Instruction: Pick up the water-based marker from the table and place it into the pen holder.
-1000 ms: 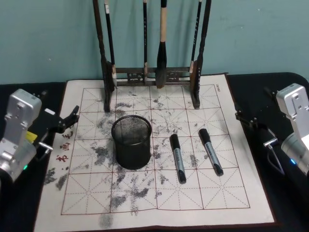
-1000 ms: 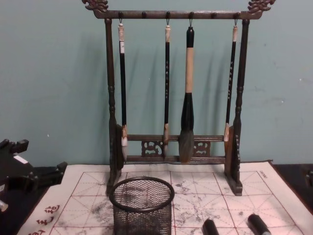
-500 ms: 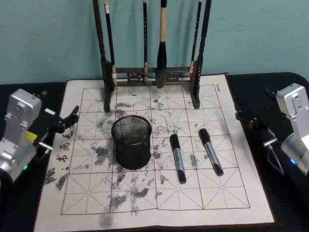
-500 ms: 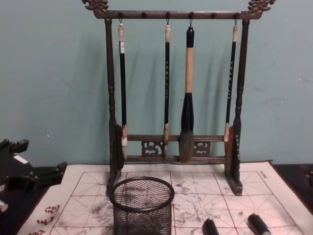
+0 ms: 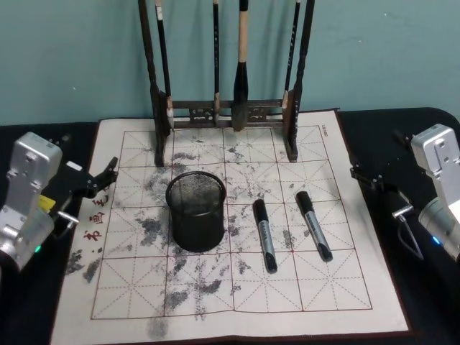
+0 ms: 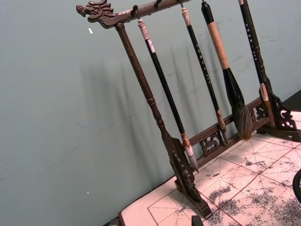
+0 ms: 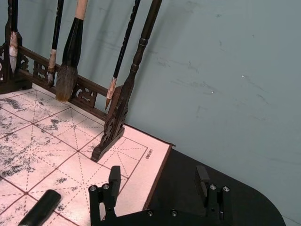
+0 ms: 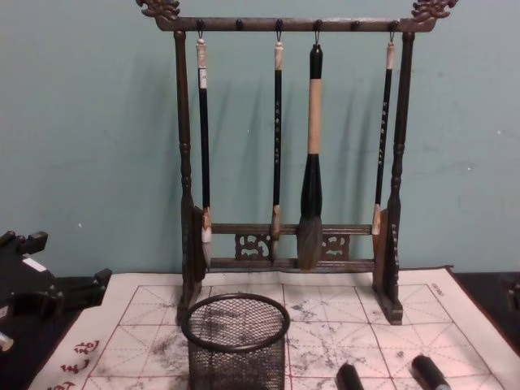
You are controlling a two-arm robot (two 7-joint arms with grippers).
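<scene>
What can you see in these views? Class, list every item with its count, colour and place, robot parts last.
pen holder: one, black wire mesh, upright on the mat
markers: two, black with grey barrels, lying on the mat right of the pen holder; the second lies further right
brush rack: one, dark wood, at the mat's far edge
calligraphy brushes: four, dark and tan handles, hanging from the rack
mat: one, white with red grid and grey ink stains, on the table
table: one, black
wall: teal, behind the rack
left gripper: black, jaws open, at the mat's left edge
right gripper: black, jaws open and empty, at the mat's right edge
</scene>
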